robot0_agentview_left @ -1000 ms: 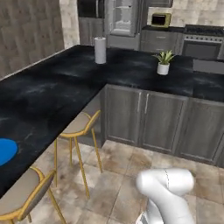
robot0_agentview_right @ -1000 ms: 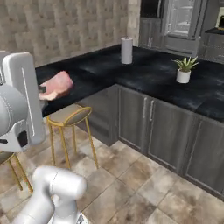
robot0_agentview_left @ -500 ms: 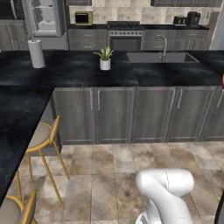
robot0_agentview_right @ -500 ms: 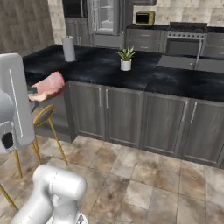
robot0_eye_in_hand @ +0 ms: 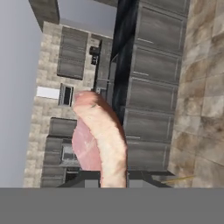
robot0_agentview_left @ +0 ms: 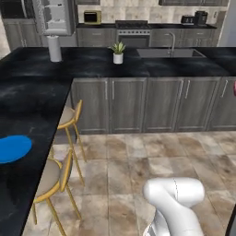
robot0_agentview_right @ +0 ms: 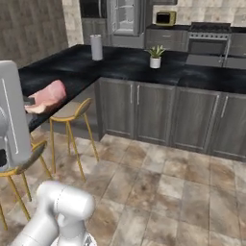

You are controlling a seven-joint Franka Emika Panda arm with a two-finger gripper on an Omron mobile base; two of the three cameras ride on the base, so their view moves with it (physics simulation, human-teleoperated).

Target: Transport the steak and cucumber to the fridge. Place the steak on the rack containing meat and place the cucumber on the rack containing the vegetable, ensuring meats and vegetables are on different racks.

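Claw (robot0_eye_in_hand: 103, 181) clenched on the steak (robot0_eye_in_hand: 98, 135), which sticks straight out ahead of the fingertips in the hand view; its long axis runs along the claw's pointing direction. From the right base view the steak (robot0_agentview_right: 47, 96) sits at the end of the raised arm, held in the air above the stools (robot0_agentview_right: 72, 111) and beside the dark tabletop (robot0_agentview_right: 72, 62) edge.

Key relation: the fridge (robot0_agentview_right: 126, 17) lies far ahead of the claw, across the kitchen, past the tabletop corner, well apart from the held meat. In the left base view the fridge (robot0_agentview_left: 55, 16) stands at the far back, behind the paper towel roll (robot0_agentview_left: 54, 48). Judgement: carry phase, more driving needed before any shelf placement. Fridge door state and racks too small to tell.

Cucumber not located here. Blue plate (robot0_agentview_left: 13, 148) sits on the near tabletop, off to the claw's side.

Materials:
- steak: soft pink-red slab, paler fatty rim, slightly curved, likely floppy
- tabletop: glossy black mottled stone
- cabinets (robot0_agentview_left: 147, 103): grey wood-grain fronts, thin bar handles
- floor (robot0_agentview_right: 158, 187): beige-brown stone tiles
- stools: tan round seats, thin gold legs
- small potted plant (robot0_agentview_left: 118, 52): white pot
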